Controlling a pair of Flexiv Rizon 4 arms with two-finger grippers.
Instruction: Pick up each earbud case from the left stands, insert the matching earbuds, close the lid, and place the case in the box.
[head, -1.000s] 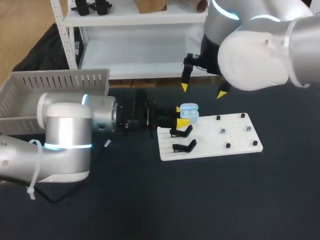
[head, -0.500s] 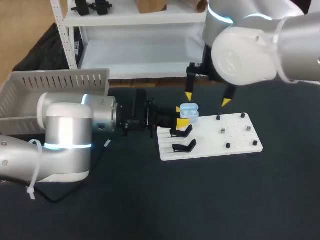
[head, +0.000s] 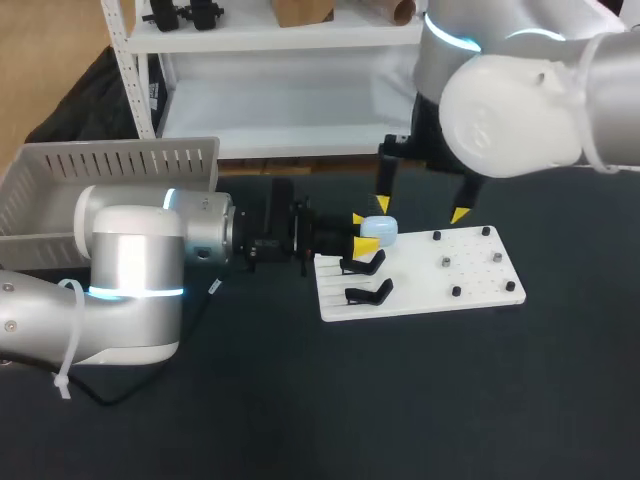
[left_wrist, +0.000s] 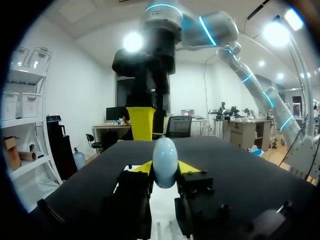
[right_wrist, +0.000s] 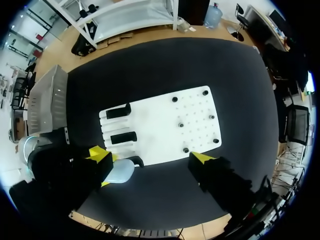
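Earbud case: the pale blue earbud case (head: 379, 229) is held in the air at centre frame of the head view, just off the upper left corner of the white board (head: 420, 285). Its lid looks shut.
Left fingers: the left fingers (head: 357, 218) pinch the case from two sides. In the left wrist view it stands up between the yellow tips (left_wrist: 143, 168), its rounded top poking above them.
Right fingers: the right fingers (head: 383, 205) are spread wide and hold nothing. One tip hangs right over the case, and I cannot tell whether it touches. The other is out over the board's upper edge.
Handling: likely light, hard and smooth-shelled, so it could slip or twist in a pinch. The hinge and lid are the weak parts. Best held low on the body across its flat sides, leaving the lid free.
Edges: the black stands (head: 362, 265) sit just below the case at the board's left end. The pegs (head: 445, 263) stand on the right half.
Open room: the box (head: 110, 155) waits at upper left, well apart, with the left arm's own bulk between. The tabletop (head: 400, 400) along the lower frame is bare dark cloth. A lift before swinging left would clear the stands.
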